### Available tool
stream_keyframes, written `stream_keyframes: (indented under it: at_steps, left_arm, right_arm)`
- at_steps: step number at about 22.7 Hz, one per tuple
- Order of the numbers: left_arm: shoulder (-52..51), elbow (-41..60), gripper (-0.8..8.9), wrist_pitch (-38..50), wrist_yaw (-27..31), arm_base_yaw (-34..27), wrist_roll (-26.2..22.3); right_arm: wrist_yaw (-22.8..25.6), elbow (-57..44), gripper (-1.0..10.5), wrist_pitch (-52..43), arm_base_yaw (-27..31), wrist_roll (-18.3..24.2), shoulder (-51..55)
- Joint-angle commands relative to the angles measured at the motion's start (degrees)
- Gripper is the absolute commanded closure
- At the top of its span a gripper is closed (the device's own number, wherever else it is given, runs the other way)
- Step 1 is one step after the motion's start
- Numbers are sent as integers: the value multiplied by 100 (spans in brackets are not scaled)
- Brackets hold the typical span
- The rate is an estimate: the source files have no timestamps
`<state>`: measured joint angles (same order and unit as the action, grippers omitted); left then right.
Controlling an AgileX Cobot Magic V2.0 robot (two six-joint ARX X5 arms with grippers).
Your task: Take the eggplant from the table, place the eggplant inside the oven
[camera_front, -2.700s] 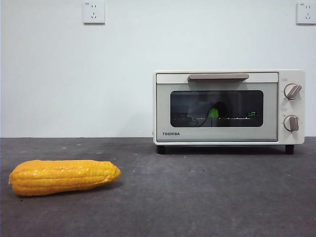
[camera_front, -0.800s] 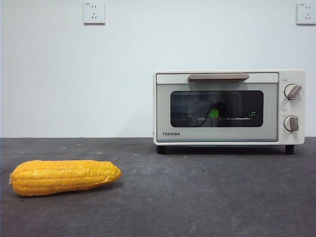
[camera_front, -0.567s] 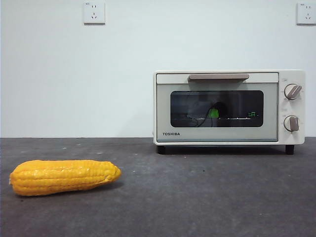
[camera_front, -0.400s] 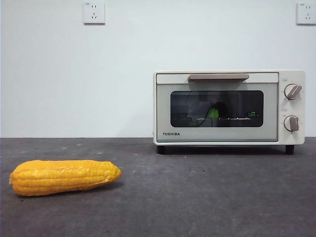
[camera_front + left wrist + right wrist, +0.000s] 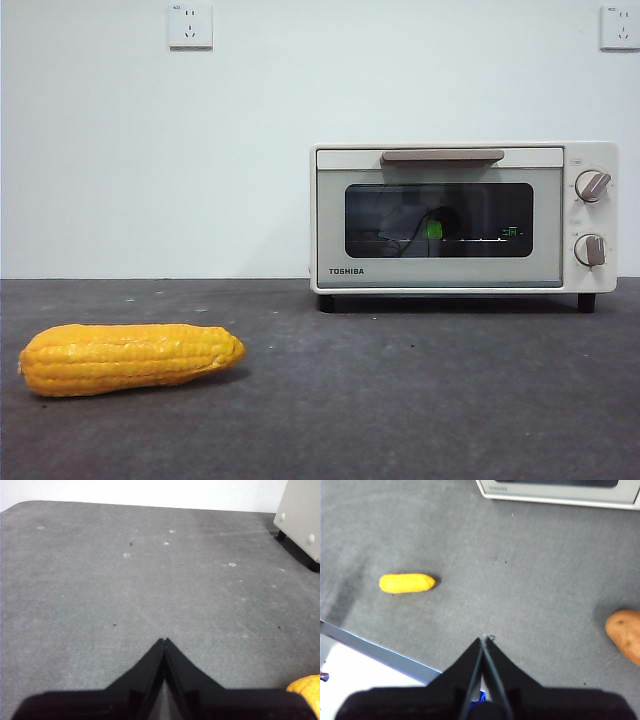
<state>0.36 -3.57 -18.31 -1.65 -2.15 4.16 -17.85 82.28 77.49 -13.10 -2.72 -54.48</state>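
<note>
Both grippers, left gripper point(image 5: 164, 641) and right gripper point(image 5: 484, 639), are clenched on nothing above the table point(image 5: 420, 400). The eggplant point(image 5: 433, 229) is not in clear view, only a green patch in the closed oven's glass. Likely light, stiff, smooth; grip mid-body

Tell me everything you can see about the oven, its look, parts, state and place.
The oven is a cream-white Toshiba toaster oven that looks like painted metal. It stands upright on short black feet at the far right side of the table. Its dark glass door is shut, with a beige handle bar along the top. Two round knobs sit one above the other on its right panel. In the glass a green patch shows. Nothing touches it but the table.
</note>
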Motion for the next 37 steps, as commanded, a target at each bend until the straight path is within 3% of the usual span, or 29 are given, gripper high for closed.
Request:
stream_keyframes:
  at_steps: [1,6,16,24,28,32,37]
  left_arm:
    - [-13,57,816,63,17,-22,63]
    - [-7,50,816,55,-181,-17,284]
    - [28,48,816,50,-175,-17,282]
    - [31,48,816,48,-175,-17,282]
    - [31,48,816,48,-175,-17,282]
    - [31,48,816,48,-175,-17,282]
    - [31,48,816,48,-175,-17,282]
  right_arm:
    - [11,7,946,125,-4,39,-238]
    - [31,7,946,120,-4,39,-763]
    - [33,7,946,28,-4,39,-1840]
    - [33,7,946,-1764,2,39,-2197]
    - [522,7,946,-2577,33,651,-2098]
    - [577,7,946,-2782,46,997,-1838]
    - [907,4,946,-2798,48,1740,-1432]
